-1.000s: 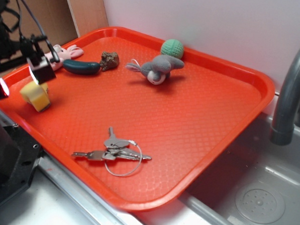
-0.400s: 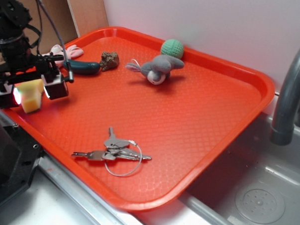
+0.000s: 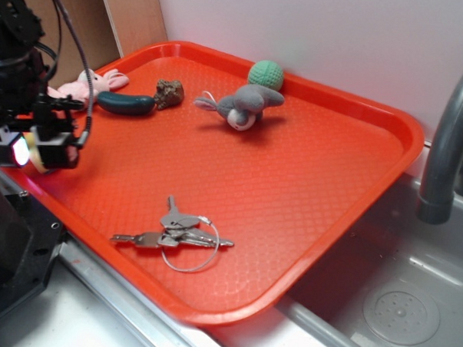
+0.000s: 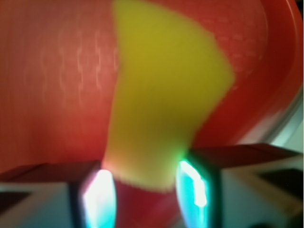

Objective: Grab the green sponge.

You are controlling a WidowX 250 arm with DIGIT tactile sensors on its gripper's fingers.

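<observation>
We judge the grasp itself is in hand; our jaws are clamped on the sponge (image 4: pixel 161 104), pinching its near end at the tray's (image 3: pixel 328 247) left edge; next we need only hold the squeeze and lift straight up; the arm (image 3: pixel 18 49) stands over that edge, wrist pointing down; farther off lie keys (image 3: pixel 175 232), untouched.
</observation>
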